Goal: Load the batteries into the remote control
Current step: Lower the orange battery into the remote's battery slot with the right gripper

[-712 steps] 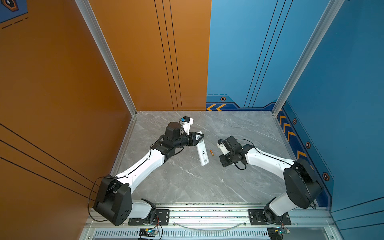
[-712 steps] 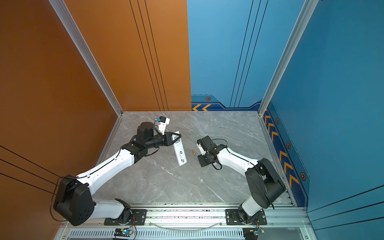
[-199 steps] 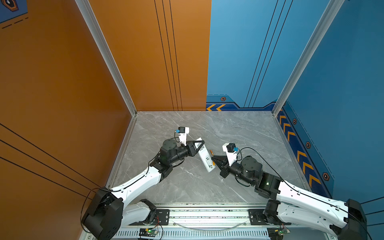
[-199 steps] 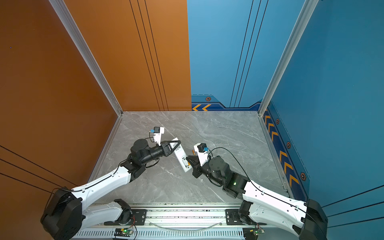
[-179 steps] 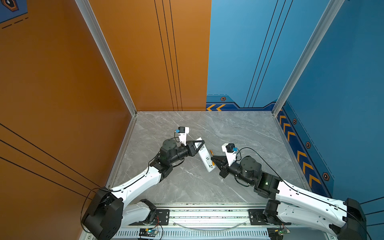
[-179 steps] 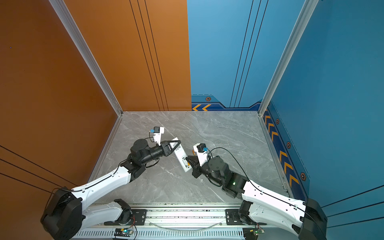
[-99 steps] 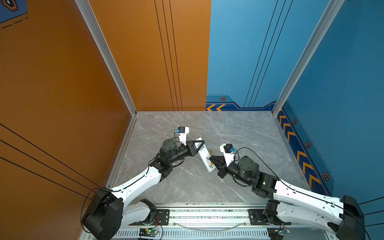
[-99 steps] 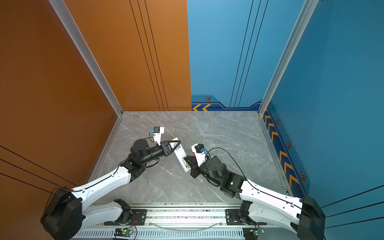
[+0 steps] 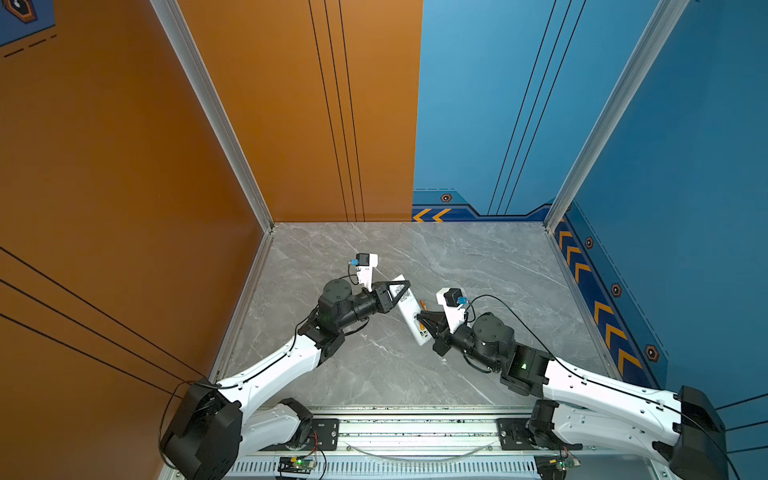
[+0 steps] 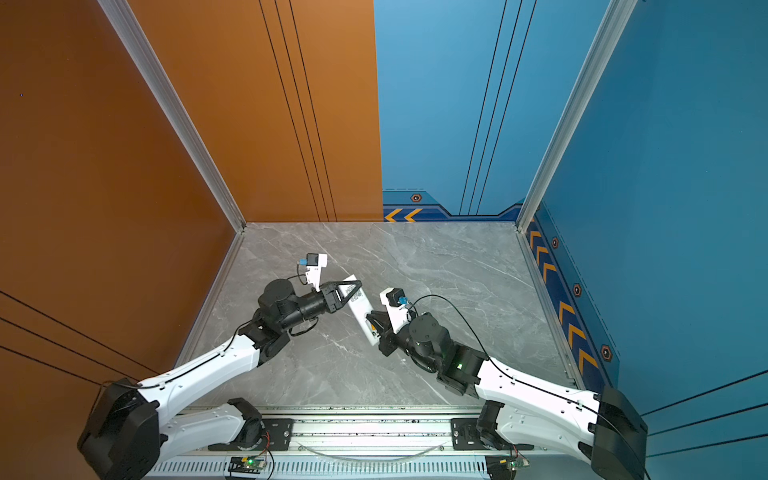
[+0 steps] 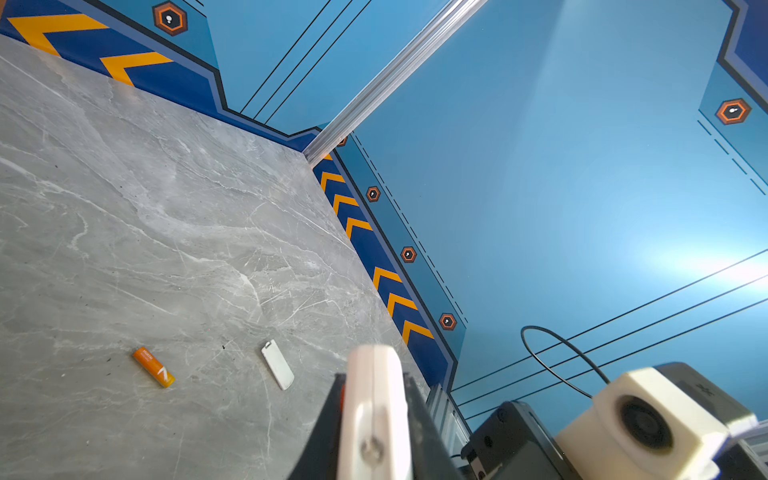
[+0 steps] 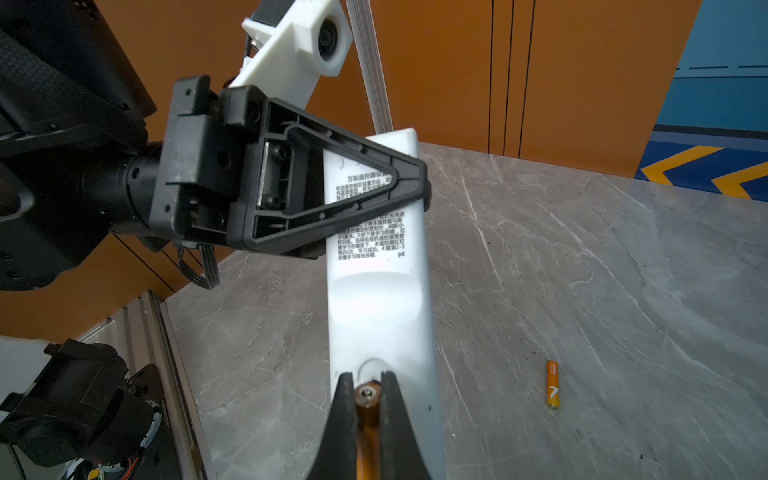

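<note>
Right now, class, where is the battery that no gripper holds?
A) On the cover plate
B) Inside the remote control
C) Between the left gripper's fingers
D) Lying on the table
D: the loose battery lies flat on the bare table, apart from the remote control and the cover plate.

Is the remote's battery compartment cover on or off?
Off. The cover plate lies on the table, apart from the remote control, beside a loose battery.
</note>
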Controlling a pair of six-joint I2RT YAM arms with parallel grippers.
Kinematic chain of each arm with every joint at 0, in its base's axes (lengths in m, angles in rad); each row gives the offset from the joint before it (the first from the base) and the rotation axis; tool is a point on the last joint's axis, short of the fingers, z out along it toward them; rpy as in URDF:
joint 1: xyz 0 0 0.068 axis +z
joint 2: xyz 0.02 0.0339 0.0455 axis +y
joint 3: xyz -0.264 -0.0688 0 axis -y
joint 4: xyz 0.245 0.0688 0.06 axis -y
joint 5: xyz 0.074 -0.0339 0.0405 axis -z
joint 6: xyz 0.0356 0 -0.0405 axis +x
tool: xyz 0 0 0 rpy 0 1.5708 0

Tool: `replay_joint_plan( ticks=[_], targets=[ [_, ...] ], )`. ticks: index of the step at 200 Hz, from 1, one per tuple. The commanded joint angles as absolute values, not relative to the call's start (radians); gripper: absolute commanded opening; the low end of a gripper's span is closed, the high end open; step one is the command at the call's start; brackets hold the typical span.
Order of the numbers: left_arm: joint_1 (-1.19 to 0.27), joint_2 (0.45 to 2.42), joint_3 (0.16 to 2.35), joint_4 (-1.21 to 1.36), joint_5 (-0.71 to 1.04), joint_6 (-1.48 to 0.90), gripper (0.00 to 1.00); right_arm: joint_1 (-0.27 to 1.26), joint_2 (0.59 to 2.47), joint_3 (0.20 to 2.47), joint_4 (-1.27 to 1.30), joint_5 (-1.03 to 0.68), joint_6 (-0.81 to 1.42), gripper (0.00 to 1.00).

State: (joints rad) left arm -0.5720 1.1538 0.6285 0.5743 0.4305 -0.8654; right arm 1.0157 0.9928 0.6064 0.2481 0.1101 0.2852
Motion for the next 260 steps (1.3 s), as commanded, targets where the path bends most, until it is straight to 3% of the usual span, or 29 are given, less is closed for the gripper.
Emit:
replay_joint_plan(
  ticks=[1, 260],
  targets=[
    [-0.585, 1.126, 0.644, 0.611, 0.446, -0.877, 0.00, 1.025, 0.996, 0.595, 0.277, 0.132, 0.265, 0.00],
    [-0.607, 1.132, 0.670, 0.641, 0.443, -0.896, 0.00, 1.048, 1.011, 0.561, 0.280, 0.160, 0.242, 0.02]
  ],
)
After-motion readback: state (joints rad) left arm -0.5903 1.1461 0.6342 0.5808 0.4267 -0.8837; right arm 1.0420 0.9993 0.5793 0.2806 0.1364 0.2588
